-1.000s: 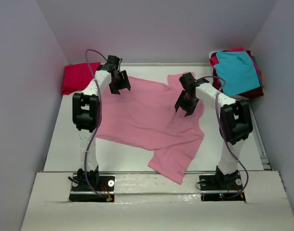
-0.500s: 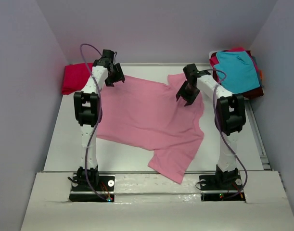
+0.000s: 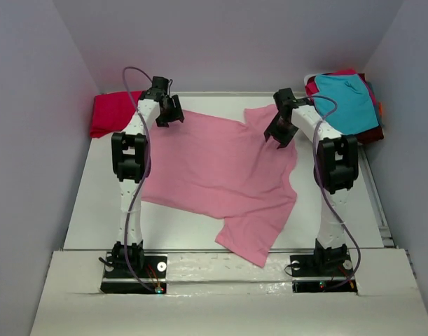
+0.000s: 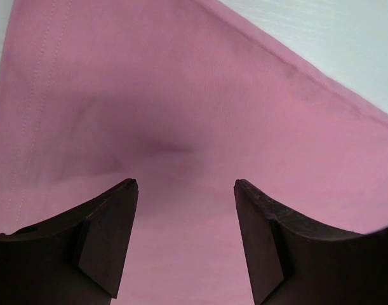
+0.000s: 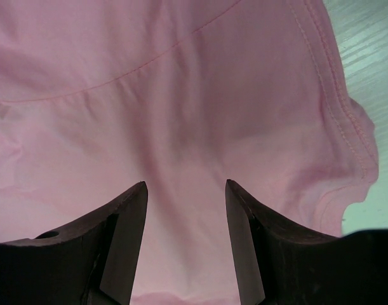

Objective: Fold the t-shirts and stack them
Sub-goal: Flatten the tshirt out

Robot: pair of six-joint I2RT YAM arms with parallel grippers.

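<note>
Wrist views: left gripper (image 4: pixel 186 184) spread above the pink t-shirt (image 4: pixel 181 95), right gripper (image 5: pixel 186 184) likewise, nothing grabbed. Miss an edge and the fold skews, I'd guess.

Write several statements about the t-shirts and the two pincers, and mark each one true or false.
1. The pink t-shirt lies spread out on the table. True.
2. The left pincer is shut on the pink t-shirt. False: its jaws stand open over the cloth, gripping nothing.
3. A teal t-shirt tops the pile at the far right corner. True.
4. The red t-shirt lies under the right pincer. False: it lies at the far left corner; the right pincer is over the pink t-shirt.
</note>
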